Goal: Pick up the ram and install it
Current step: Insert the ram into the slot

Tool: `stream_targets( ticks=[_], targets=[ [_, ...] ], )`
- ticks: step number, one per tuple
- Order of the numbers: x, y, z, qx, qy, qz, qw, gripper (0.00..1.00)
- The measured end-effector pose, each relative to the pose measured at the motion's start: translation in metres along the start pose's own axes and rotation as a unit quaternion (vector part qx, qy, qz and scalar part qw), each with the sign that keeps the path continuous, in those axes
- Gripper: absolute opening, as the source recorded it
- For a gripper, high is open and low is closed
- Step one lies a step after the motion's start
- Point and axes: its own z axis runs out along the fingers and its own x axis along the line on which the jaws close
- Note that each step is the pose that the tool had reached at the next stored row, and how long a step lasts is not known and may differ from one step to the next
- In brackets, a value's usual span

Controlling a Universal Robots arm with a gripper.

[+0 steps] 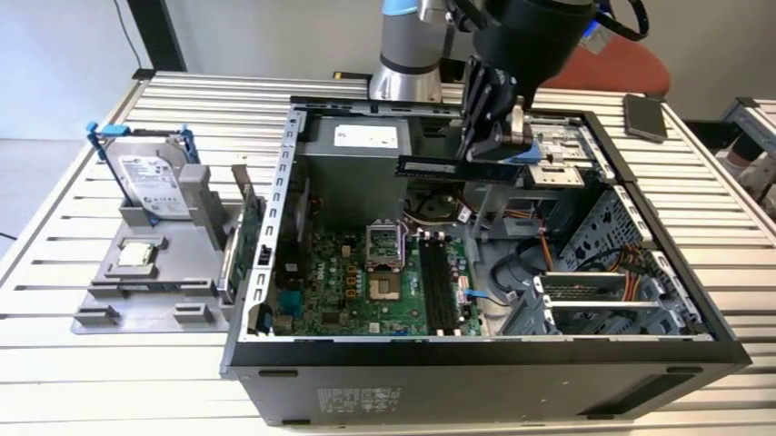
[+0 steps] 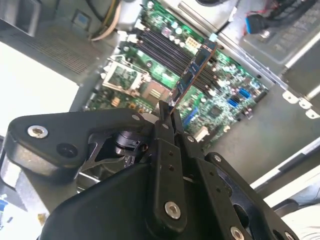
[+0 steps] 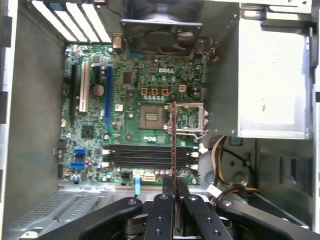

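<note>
one claw (image 1: 492, 156) clamps the ram (image 1: 452, 166) above the motherboard (image 1: 333, 272).

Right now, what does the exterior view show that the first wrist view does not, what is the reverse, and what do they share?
Exterior view: the silver hard drive with blue rails standing in a grey plastic holder on the slatted white table.
First wrist view: the dark round case fan at one end of the case.
Both views: the black claw shut on the long thin black ram stick, held above the green motherboard.
</note>
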Motion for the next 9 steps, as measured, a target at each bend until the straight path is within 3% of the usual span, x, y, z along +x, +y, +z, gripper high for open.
stream_targets(
  ticks=[5, 9],
  targets=[
    [-0.0216, -0.0003, 0.0007, 0.0, -0.0001, 0.0, 1.0, 0.0],
    [-0.0231, -0.0004, 0.0006, 0.0, 0.0001, 0.0, 1.0, 0.0]
  ],
)
